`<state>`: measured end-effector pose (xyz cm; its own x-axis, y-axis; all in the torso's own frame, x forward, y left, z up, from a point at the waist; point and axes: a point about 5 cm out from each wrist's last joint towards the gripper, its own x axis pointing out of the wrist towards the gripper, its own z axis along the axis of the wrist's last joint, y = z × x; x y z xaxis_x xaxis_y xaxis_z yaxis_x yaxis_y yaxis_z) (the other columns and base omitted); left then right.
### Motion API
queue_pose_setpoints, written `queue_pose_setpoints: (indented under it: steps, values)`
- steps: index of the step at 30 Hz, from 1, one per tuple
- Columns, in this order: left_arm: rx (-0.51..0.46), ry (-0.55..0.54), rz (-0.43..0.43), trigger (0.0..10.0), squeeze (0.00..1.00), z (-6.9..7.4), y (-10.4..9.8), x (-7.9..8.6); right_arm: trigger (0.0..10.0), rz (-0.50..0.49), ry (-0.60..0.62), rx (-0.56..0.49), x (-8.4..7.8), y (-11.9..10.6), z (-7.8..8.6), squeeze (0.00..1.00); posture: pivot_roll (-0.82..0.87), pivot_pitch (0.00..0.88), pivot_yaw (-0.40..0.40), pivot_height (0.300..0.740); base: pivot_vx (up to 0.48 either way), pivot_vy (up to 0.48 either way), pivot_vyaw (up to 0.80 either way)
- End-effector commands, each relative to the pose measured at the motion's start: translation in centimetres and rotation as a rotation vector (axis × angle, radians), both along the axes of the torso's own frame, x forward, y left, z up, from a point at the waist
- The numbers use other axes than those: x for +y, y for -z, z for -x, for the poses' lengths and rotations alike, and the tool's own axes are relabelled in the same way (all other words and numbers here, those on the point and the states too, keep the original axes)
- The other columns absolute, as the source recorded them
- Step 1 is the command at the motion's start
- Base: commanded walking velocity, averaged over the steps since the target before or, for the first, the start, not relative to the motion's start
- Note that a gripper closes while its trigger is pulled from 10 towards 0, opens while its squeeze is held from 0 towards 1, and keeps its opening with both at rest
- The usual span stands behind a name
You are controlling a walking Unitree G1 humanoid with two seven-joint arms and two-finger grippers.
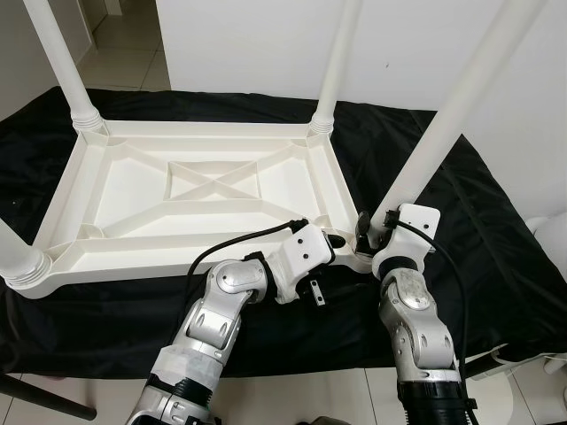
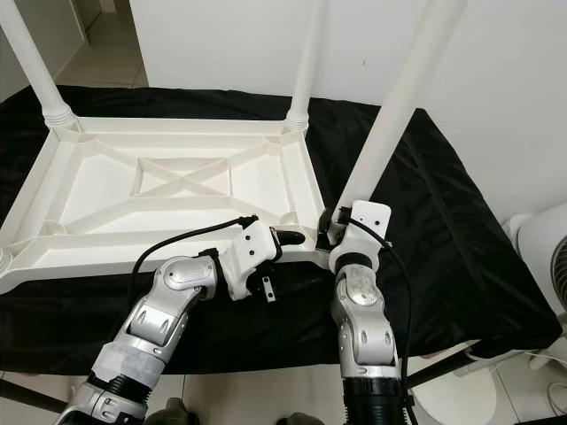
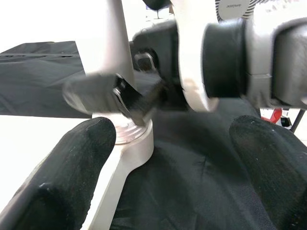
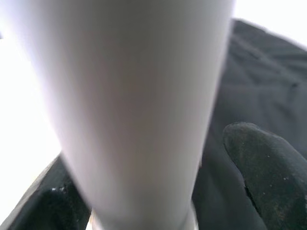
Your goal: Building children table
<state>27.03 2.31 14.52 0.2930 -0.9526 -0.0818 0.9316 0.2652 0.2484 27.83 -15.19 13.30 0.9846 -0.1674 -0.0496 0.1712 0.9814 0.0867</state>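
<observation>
The white plastic table (image 1: 133, 190) lies upside down on a black cloth. At its near right corner socket (image 3: 129, 139) a white leg (image 1: 443, 124) rises, leaning to the right. My right gripper (image 1: 370, 232) is at the foot of this leg. Its fingers (image 4: 268, 167) stand on either side of the leg, with a small gap showing on one side, so it is open. My left gripper (image 3: 172, 158) is open just left of the same corner, with nothing between its fingers. It points at the socket and the right gripper, which looks blurred.
Three more legs stand in the far left (image 1: 62, 62), far right (image 1: 335, 71) and near left (image 1: 18, 257) corners. The black cloth (image 1: 496, 230) covers the low surface. A white wall stands behind it. A white fan (image 2: 549, 266) stands on the tiled floor at the right.
</observation>
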Motion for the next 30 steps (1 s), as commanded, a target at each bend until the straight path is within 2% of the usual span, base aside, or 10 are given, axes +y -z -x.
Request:
queue_pose_setpoints:
  steps: [1, 5, 6, 10, 12, 16, 20, 23, 29, 30]
  values:
    - [-0.025, -0.149, 0.02, 10.0, 0.0, -0.5, 0.0, 0.1, 10.0, -0.016, -0.003, 0.01, -0.3, 0.3, 0.2, 1.0, 0.02, 0.0, -0.079, 0.74, 0.0, 0.0, 0.0]
    - [-0.026, -0.148, 0.018, 10.0, 0.0, -0.6, 0.0, 0.1, 10.0, 0.007, -0.103, 0.033, -1.1, 0.8, 0.5, 1.0, 0.01, 0.0, -0.076, 0.74, 0.0, 0.0, 0.0]
    - [-0.027, -0.146, 0.018, 10.0, 0.0, -0.6, -0.1, 0.1, 10.0, 0.031, -0.161, 0.034, -1.4, 1.0, 0.6, 0.0, 0.01, 0.0, -0.074, 0.74, 0.0, 0.0, 0.0]
    - [-0.027, -0.144, 0.018, 10.0, 0.0, -0.6, -0.1, 0.1, 10.0, 0.047, -0.198, 0.034, -1.6, 1.1, 0.7, 0.0, 0.01, 0.0, -0.074, 0.74, 0.0, 0.0, 0.0]
    - [-0.029, -0.138, 0.019, 10.0, 0.0, -0.6, -0.1, -0.1, 10.0, 0.133, -0.309, 0.017, -2.7, 1.1, 0.3, 0.0, 0.01, 0.0, -0.071, 0.74, 0.0, 0.0, 0.0]
    - [-0.03, -0.136, 0.02, 10.0, 0.0, -0.6, -0.2, -0.2, 10.0, 0.172, -0.364, 0.007, -3.1, 0.9, 0.1, 0.0, 0.01, 0.0, -0.071, 0.74, 0.0, 0.0, 0.0]
    - [-0.035, -0.135, 0.022, 10.0, 0.0, -0.7, -0.3, -0.2, 10.0, 0.231, -0.519, -0.009, -3.6, 0.4, -1.1, 0.0, 0.01, 0.0, -0.068, 0.74, 0.0, 0.0, 0.0]
    - [-0.037, -0.141, 0.024, 10.0, 0.0, -0.8, -0.4, -0.1, 10.0, 0.254, -0.622, -0.003, -3.1, 0.4, -2.0, 0.0, 0.02, 0.0, -0.067, 0.74, 0.0, 0.0, 0.0]
    - [-0.039, -0.149, 0.026, 10.0, 0.0, -0.9, -0.5, -0.1, 10.0, 0.271, -0.701, 0.009, -2.7, 0.6, -2.7, 0.0, 0.03, 0.0, -0.072, 0.74, 0.0, 0.0, 0.0]
    - [-0.041, -0.153, 0.026, 10.0, 0.0, -1.0, -0.5, -0.1, 1.7, 0.277, -0.718, 0.017, -2.6, 0.8, -2.8, 0.0, 0.03, 0.0, -0.074, 0.74, 0.0, 0.0, 0.0]
